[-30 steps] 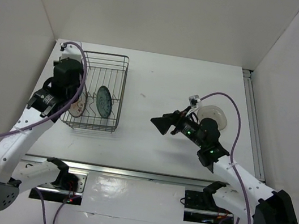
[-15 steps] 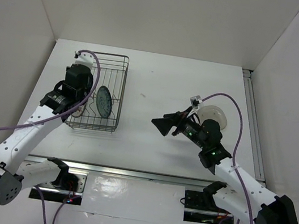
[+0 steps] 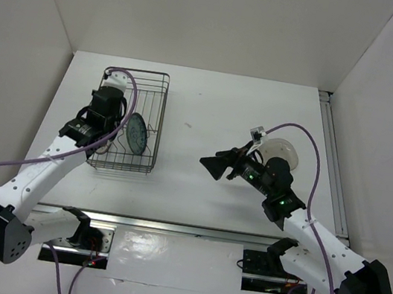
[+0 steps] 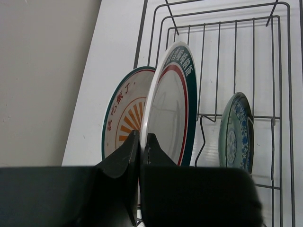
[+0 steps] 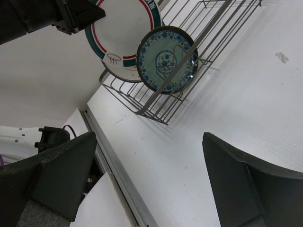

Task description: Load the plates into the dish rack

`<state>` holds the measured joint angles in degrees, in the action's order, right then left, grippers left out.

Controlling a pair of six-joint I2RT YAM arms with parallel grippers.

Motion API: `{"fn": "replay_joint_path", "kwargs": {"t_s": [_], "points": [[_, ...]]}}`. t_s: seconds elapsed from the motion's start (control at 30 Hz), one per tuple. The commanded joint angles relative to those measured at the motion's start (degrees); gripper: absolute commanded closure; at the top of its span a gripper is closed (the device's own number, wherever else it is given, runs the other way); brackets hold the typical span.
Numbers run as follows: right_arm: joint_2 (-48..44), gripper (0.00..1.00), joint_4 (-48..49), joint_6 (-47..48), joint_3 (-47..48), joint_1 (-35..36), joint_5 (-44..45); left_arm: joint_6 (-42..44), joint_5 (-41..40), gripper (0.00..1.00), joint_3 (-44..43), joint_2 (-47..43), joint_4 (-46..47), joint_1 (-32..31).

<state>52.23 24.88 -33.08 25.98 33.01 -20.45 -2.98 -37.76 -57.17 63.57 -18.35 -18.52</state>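
Observation:
My left gripper (image 4: 140,137) is shut on the rim of the white plate with blue-and-red rim rings (image 4: 170,104). It holds the plate upright over the near end of the dish rack (image 3: 149,94), which also shows in the left wrist view (image 4: 218,28). The orange sunburst plate (image 4: 124,118) stands just behind it, and the teal-blue plate (image 4: 235,135) stands one slot over; the teal-blue plate also shows from above (image 3: 137,133). My right gripper (image 3: 214,165) is open and empty above the table's middle. The greyish-beige plate (image 3: 284,148) lies flat behind the right arm.
The right wrist view shows the rack (image 5: 189,42), the teal-blue plate (image 5: 166,60), the ringed plate (image 5: 124,26) and the table's metal front rail (image 5: 118,165). White walls enclose the table on three sides.
My left gripper has moved right and farther over the rack with the ringed plate, bringing it next to the sunburst plate. The right arm has hardly moved.

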Motion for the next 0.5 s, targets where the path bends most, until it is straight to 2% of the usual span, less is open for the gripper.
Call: {"fn": "replay_joint_path", "kwargs": {"t_s": [0.0, 0.2, 0.4, 0.47], "points": [[-1.07, 0.00, 0.34, 1.26, 1.01, 0.03, -0.56, 0.61, -1.08, 1.00, 0.30, -0.56, 4.81, -0.20], [-2.12, 0.00, -0.36, 1.79, 1.01, 0.03, -0.56, 0.08, 0.05, 0.99, 0.30, 1.03, 4.81, -0.20], [-2.13, 0.00, -0.98, 2.32, 0.48, 0.03, -0.03, -0.97, 1.71, 0.79, 0.30, 2.26, 4.20, -0.20], [-2.13, 0.00, -0.98, 2.32, 0.48, -0.50, -0.03, -0.97, 2.25, 0.78, 0.92, 2.87, 4.20, -0.20]]}}
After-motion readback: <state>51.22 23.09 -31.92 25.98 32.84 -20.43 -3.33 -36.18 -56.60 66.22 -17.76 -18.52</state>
